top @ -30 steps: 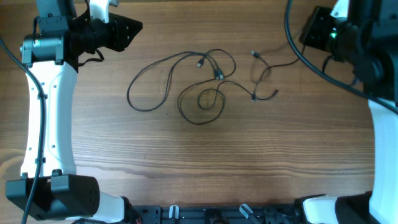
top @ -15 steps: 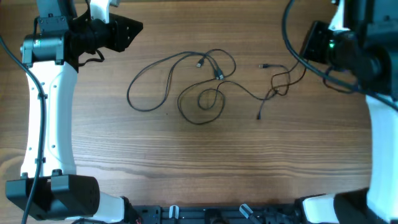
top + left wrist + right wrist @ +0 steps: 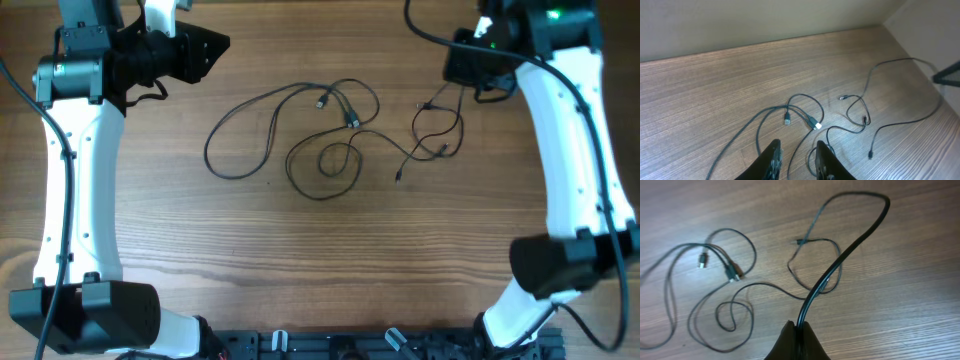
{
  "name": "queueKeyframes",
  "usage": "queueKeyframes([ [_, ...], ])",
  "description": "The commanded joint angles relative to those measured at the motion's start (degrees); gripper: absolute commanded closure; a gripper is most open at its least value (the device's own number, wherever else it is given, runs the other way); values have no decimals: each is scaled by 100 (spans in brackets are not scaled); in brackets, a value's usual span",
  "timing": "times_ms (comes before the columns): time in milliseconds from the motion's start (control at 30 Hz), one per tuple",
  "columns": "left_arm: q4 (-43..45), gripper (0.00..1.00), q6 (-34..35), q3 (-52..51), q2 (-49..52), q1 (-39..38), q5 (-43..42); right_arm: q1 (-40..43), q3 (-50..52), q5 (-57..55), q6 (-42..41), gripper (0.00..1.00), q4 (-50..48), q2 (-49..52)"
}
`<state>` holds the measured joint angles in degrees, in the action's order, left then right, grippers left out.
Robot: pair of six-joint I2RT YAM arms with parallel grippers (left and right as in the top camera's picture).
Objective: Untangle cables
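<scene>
A cable (image 3: 853,248) has been lifted at upper right, grasped by the right pincer (image 3: 797,326), yet not freed; left pincer (image 3: 797,150) released.

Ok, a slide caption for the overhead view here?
Right hand pinches one strand at the right end of the cables on the wooden table; left hand hovers clear of them.

Bare tabletop (image 3: 330,260) around sprawled cables (image 3: 352,122)

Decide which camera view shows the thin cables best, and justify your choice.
Overhead: the cables lie fully in frame, with most loops visible from above. Both wrist views crop the left loop and foreshorten the rest.
</scene>
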<state>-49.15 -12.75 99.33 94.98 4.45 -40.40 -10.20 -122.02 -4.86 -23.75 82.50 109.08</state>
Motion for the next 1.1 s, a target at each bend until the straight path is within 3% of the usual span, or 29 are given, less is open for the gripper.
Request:
queueKeyframes([
  [0,2,76,-50,-11,44,-22,-94,-7,-72,-175,-26,95,-87,575],
  [300,0,74,-50,-11,44,-22,-92,-7,-42,-173,-44,96,-79,1438],
  [600,-4,71,-46,-11,44,-22,-92,-15,479,-234,-459,95,-236,1628],
  [1067,0,71,-48,-11,44,-22,-94,-125,1652,520,61,96,-887,1628],
])
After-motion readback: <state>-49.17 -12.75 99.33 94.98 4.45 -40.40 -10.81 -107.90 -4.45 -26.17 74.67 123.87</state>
